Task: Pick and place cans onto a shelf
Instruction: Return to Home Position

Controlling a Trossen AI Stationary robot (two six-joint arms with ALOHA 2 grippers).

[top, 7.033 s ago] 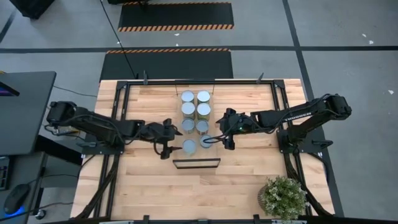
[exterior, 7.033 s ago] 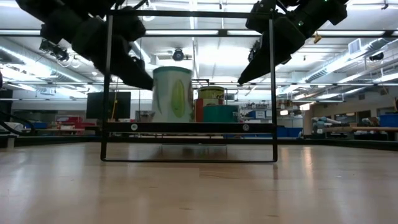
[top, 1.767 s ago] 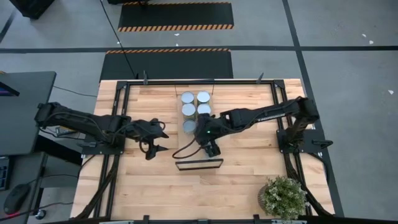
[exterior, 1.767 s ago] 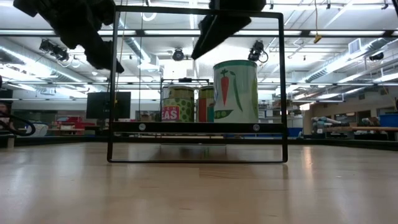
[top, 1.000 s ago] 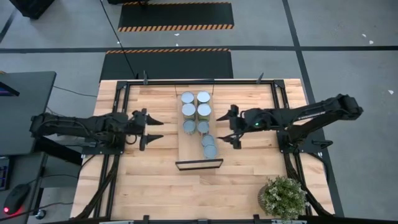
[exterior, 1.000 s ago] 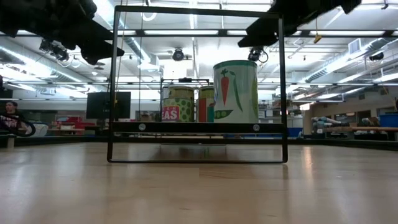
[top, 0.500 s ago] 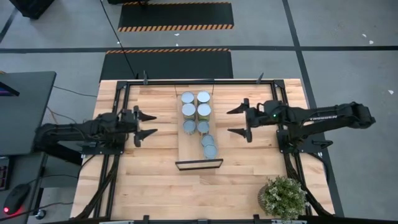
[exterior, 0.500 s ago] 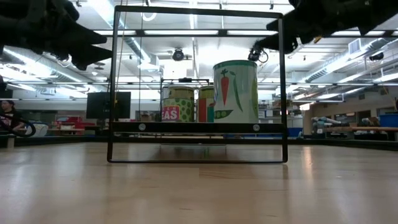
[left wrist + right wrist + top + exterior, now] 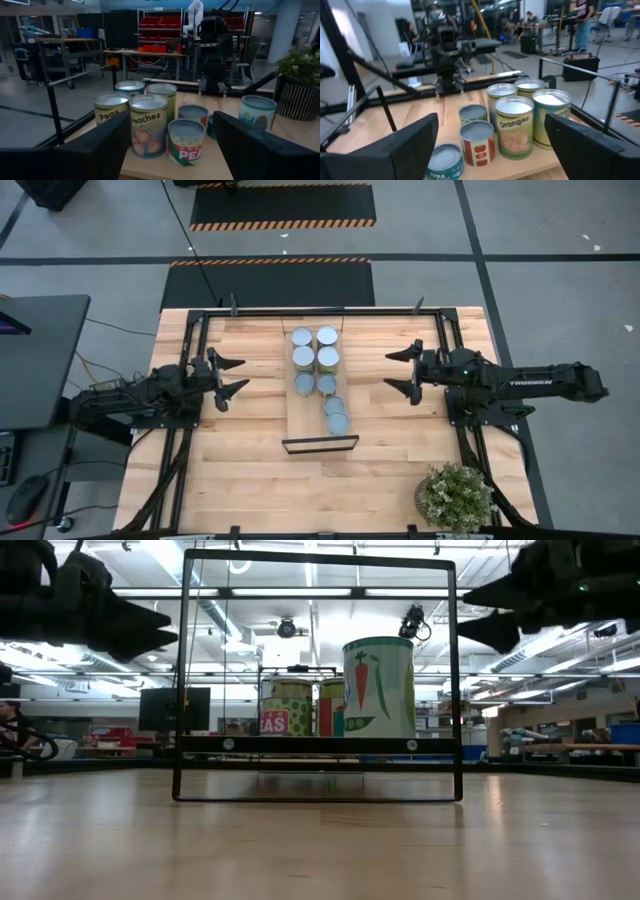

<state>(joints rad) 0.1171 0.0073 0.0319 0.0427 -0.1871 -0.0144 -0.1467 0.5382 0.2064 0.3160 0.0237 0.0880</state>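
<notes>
Several cans stand upright on their bases on the shelf (image 9: 294, 415), a light-wood board at the table's middle. A cluster (image 9: 315, 358) fills its far half, and two more (image 9: 336, 415) sit nearer the black lip (image 9: 318, 444). In the low view a carrot-labelled can (image 9: 378, 686) stands nearest. In the left wrist view the short pea can (image 9: 148, 125) is closest; in the right wrist view it is the tuna can (image 9: 513, 127). My left gripper (image 9: 238, 374) hangs open left of the shelf, pointing level at the cans. My right gripper (image 9: 390, 372) hangs open to the right, facing them.
A potted plant (image 9: 455, 495) stands at the table's near right corner. Black frame rails (image 9: 195, 370) run along the table's sides and far edge. The shelf's tall black frame (image 9: 317, 675) shows in the low view. Bare wood lies between each gripper and the shelf.
My right gripper has drawn back from the shelf toward the table's right edge and come higher, levelling out. My left gripper has pulled back a little toward the left edge and also risen. Both have stayed open. One can near the lip has moved to the right.
</notes>
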